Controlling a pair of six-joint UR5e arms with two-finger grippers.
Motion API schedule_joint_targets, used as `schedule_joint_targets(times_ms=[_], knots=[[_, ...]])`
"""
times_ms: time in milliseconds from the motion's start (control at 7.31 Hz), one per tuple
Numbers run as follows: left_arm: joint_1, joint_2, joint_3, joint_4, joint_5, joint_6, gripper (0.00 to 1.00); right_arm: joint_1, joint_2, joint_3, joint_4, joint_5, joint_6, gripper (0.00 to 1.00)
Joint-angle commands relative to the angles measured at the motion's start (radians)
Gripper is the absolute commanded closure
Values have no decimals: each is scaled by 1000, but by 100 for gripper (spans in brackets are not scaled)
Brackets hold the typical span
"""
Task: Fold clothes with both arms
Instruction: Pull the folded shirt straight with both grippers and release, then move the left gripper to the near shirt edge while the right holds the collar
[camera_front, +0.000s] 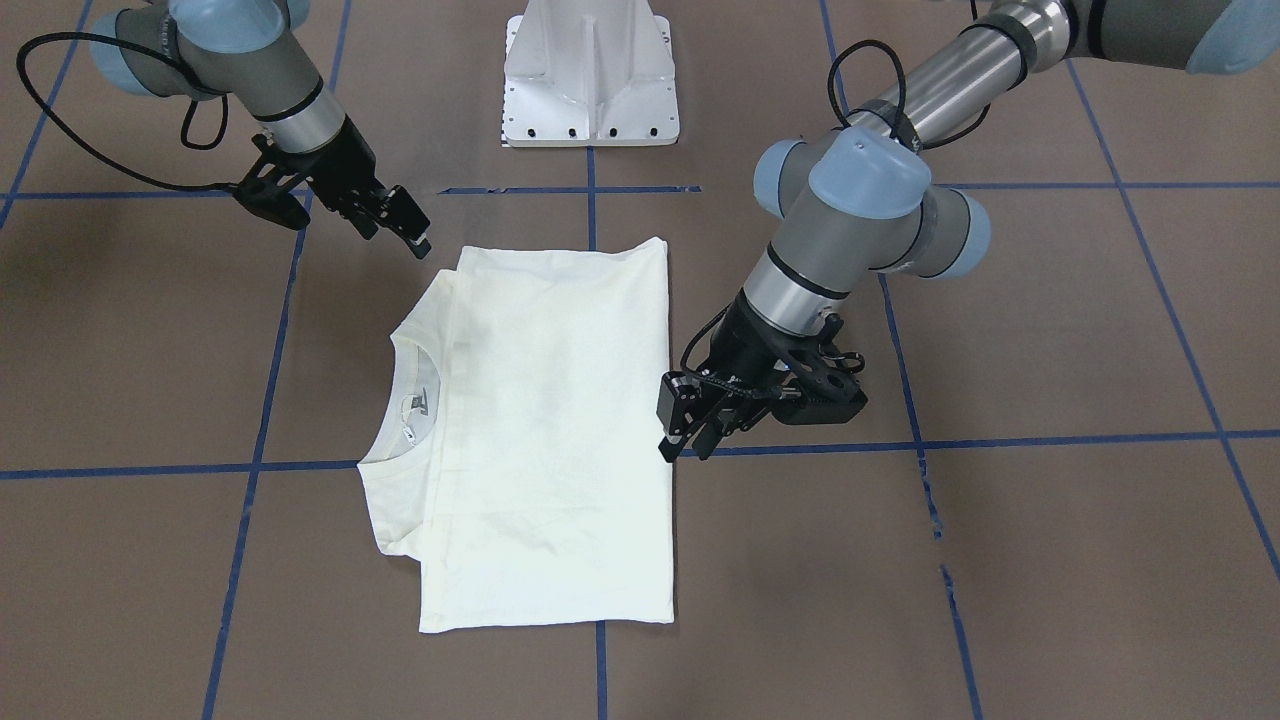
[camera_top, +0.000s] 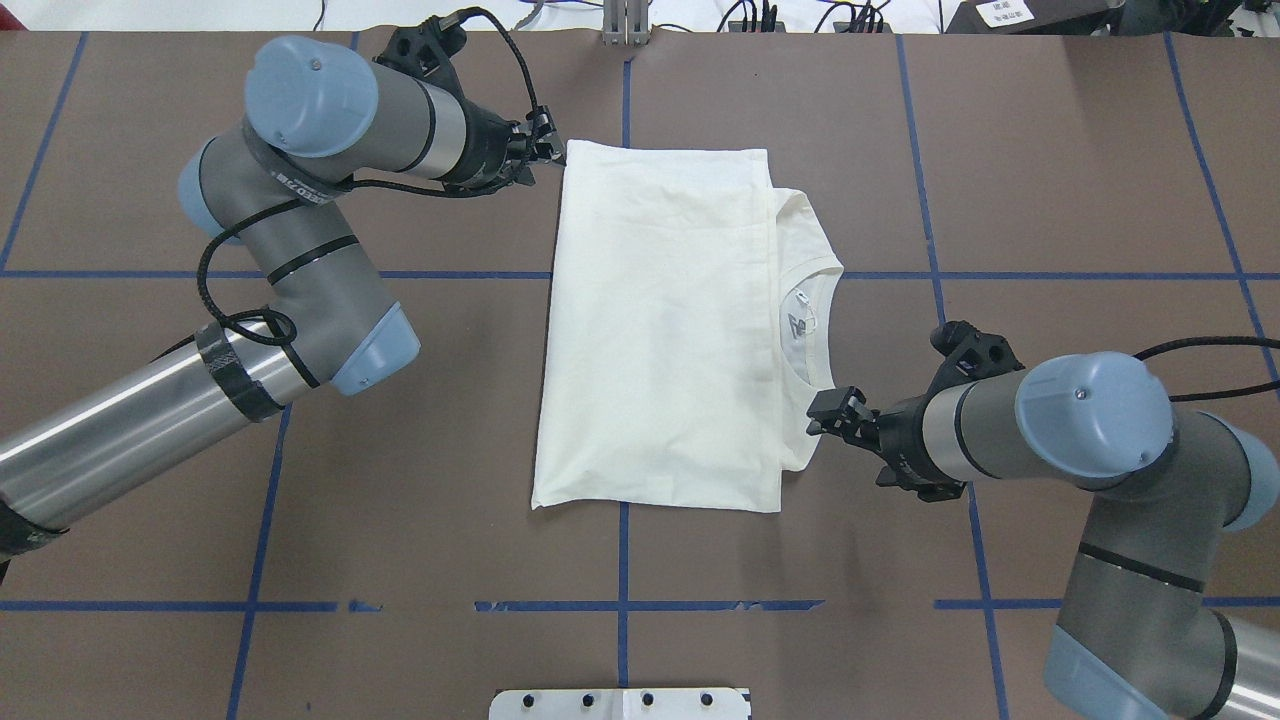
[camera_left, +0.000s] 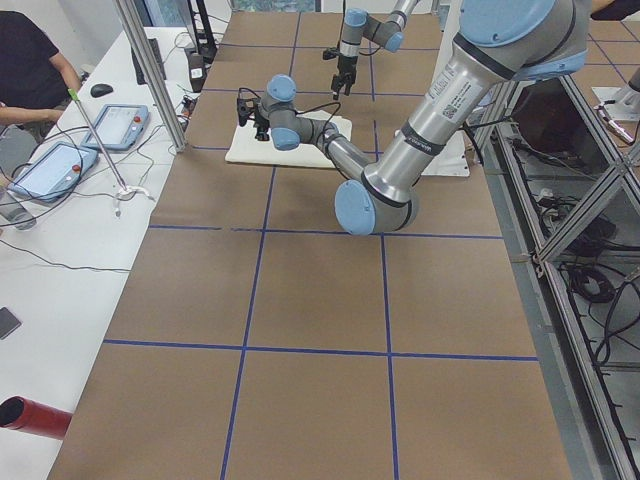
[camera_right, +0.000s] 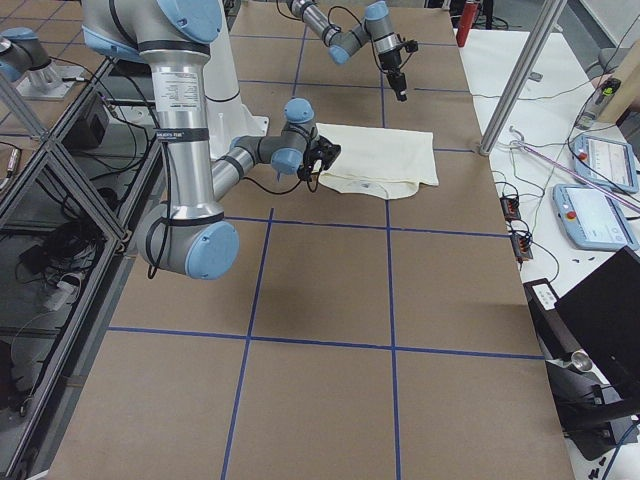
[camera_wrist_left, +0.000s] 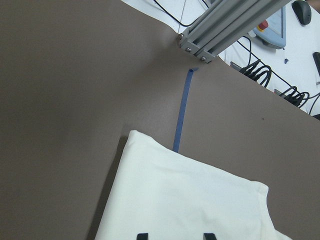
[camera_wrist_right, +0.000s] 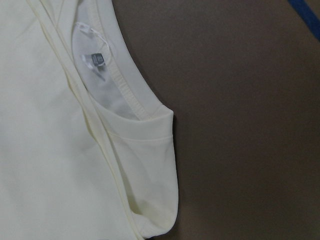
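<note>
The cream-white T-shirt (camera_top: 660, 330) lies folded into a rectangle, plain back up, with its ribbed neck (camera_top: 805, 320) and label showing on the robot's right side. No print shows. My left gripper (camera_top: 540, 150) is open and empty, hovering at the shirt's far left corner (camera_wrist_left: 132, 135); its fingertips (camera_wrist_left: 142, 235) show apart in the left wrist view. In the front view it (camera_front: 690, 425) hangs by the shirt's (camera_front: 550, 430) edge. My right gripper (camera_top: 825, 412) looks open and empty beside the near right shoulder corner (camera_wrist_right: 160, 150); in the front view it (camera_front: 410, 228) is just off the cloth.
The brown table (camera_top: 1050, 200) is marked with blue tape lines. The white pedestal base (camera_front: 590, 75) stands at the robot's edge. An aluminium post (camera_wrist_left: 220, 30) and cables sit beyond the far edge. Tablets (camera_right: 595, 160) lie on the side bench.
</note>
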Motion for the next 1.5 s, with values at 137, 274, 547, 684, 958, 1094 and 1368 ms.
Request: schedule_joint_targets(times_ms=[137,274,547,684,958,1094,1368], knots=[[5,15,-18,-1,-2,-20,52,-87,166,-106,-130,-136,186,0],[8,15,-18,-3,-2,-23,52,-92,203,-117,-174,-147,215,0],[10,17,-16,-7,-2,-23,52,-87,201,-123,-176,-151,217,3],[10,17,-16,-7,0,-23,52,-60,202,-125,-179,-151,216,6],[10,17,-16,-7,0,-23,52,-53,208,-152,-185,-151,211,6],[10,17,-16,-7,-2,-23,52,-55,210,-159,-187,-150,213,6],[11,17,-16,-7,0,-23,52,-56,216,-165,-187,-148,213,7]])
